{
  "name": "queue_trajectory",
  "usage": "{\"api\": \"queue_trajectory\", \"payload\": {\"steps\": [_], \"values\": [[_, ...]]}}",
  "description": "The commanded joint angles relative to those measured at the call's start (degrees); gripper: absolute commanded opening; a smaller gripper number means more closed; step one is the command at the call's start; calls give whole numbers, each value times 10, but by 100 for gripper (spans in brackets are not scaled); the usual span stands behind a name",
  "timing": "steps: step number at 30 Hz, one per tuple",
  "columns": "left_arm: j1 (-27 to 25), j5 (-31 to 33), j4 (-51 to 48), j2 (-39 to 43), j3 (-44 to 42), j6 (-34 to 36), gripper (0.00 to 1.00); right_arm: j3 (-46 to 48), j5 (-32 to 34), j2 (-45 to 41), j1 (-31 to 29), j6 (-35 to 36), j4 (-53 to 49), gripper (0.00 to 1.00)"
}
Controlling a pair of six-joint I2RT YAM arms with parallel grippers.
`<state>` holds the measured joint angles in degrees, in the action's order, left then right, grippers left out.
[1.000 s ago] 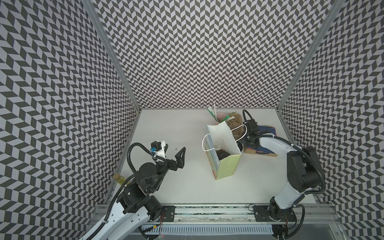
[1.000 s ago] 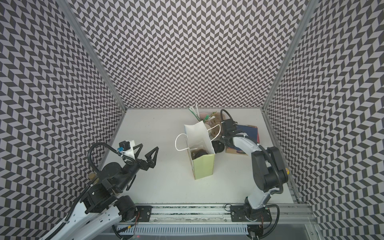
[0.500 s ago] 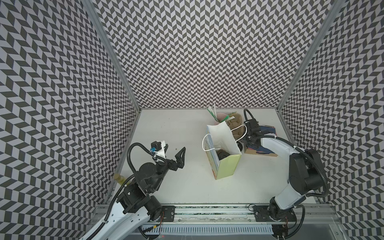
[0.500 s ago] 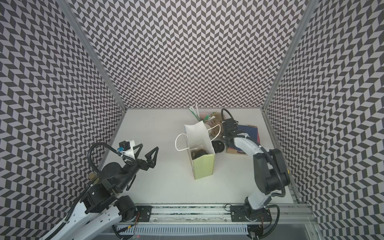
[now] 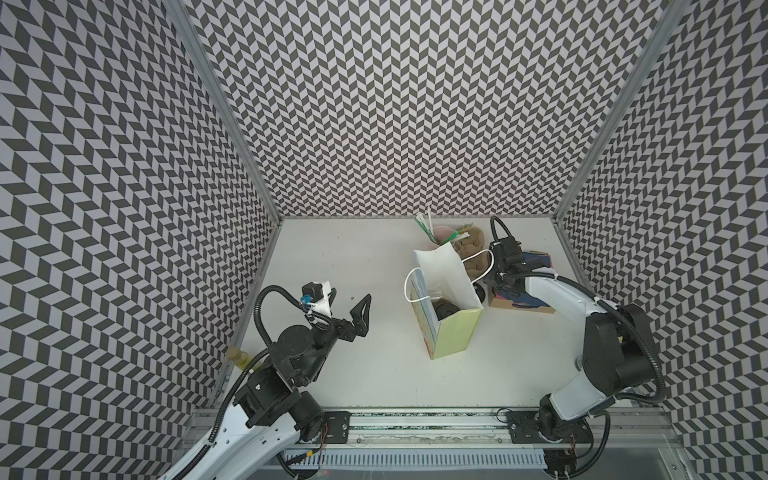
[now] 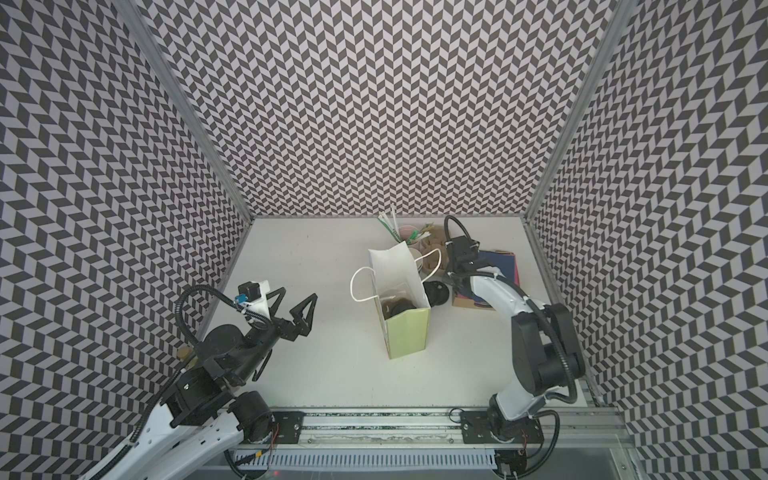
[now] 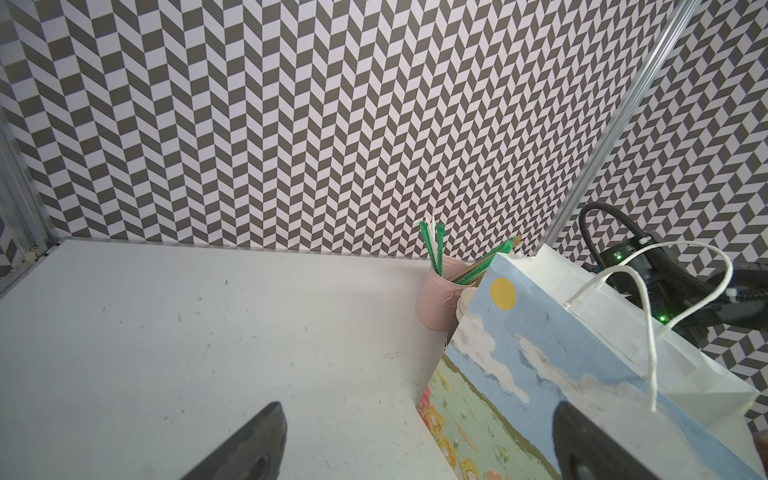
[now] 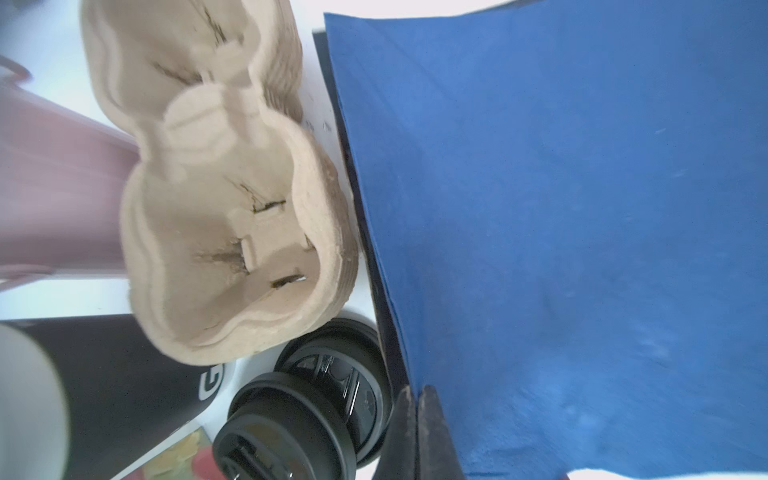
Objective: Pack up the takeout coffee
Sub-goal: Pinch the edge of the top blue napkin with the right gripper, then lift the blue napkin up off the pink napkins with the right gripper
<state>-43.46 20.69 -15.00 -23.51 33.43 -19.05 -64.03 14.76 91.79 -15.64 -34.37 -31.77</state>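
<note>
You have grey-and-white chevron walls, a white counter, pink straw cup, tan carrier, blue napkin, black coffee cup.

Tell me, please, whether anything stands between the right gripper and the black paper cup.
Yes: in the right wrist view the stack of black lids sits between the shut right gripper and the black paper cup; the pulp carriers stand right beside it.

The right wrist view's edge cuts off the blurred pink cup and the black paper cup, and the gift bag holds dark contents too dim to identify.
</note>
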Motion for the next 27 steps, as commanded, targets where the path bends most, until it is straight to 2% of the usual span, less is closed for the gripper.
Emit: {"api": "queue_trajectory", "payload": {"steps": [1,10,15,27], "values": [[3,0,12,3,-7,4,100,-19,27,-30,-2,-12,-9,0],[3,-2,13,4,-7,4,100,-19,59,-93,4,-23,-22,0],[3,-3,12,5,-7,4,100,-18,42,-127,17,-19,-16,0],[3,-4,14,8,-7,5,100,-39,86,-238,31,-29,-17,0]]}}
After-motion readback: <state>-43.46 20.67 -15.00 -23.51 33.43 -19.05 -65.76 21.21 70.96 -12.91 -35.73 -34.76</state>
